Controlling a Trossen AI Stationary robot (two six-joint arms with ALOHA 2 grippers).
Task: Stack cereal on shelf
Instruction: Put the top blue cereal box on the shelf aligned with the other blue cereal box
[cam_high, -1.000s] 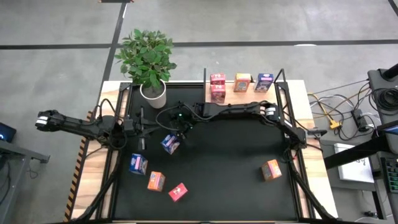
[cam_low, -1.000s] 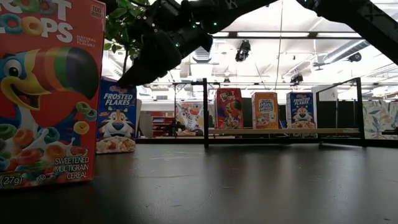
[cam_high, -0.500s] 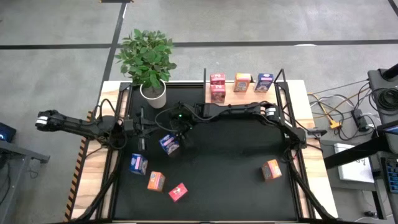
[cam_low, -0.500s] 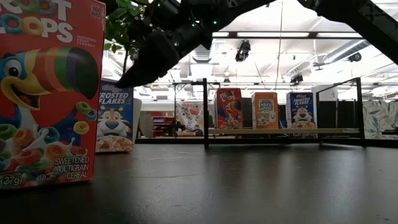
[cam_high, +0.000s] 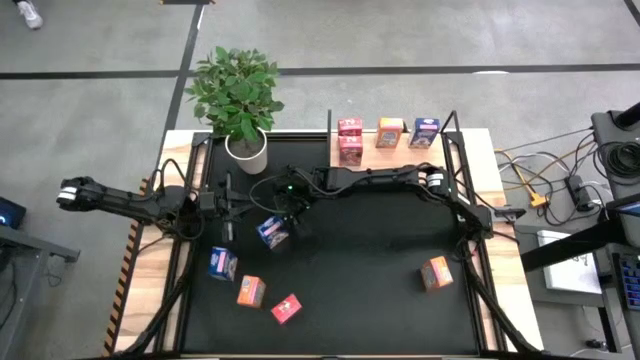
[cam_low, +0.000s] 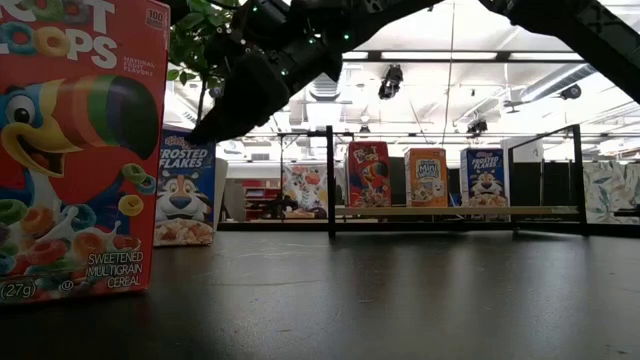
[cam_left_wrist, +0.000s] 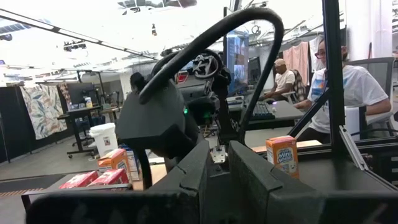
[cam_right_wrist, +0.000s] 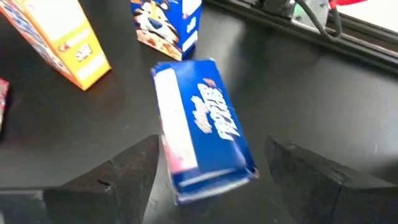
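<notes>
My right gripper hangs open just above a blue cereal box. Its fingers stand on either side of the box without touching it. In the low view the box rests on the table with its printed front toward the near edge. The wood shelf at the far edge carries two red boxes, an orange one and a blue one. My left gripper waits shut at the table's left.
On the near left of the table stand another blue box, an orange box and a red box. An orange box stands near right. A potted plant stands far left. People sit at desks beyond the table.
In the first half second my right gripper has shifted slightly above the blue box. The box has moved a little toward the table's left and stands a bit tilted. Nothing has moved since.
</notes>
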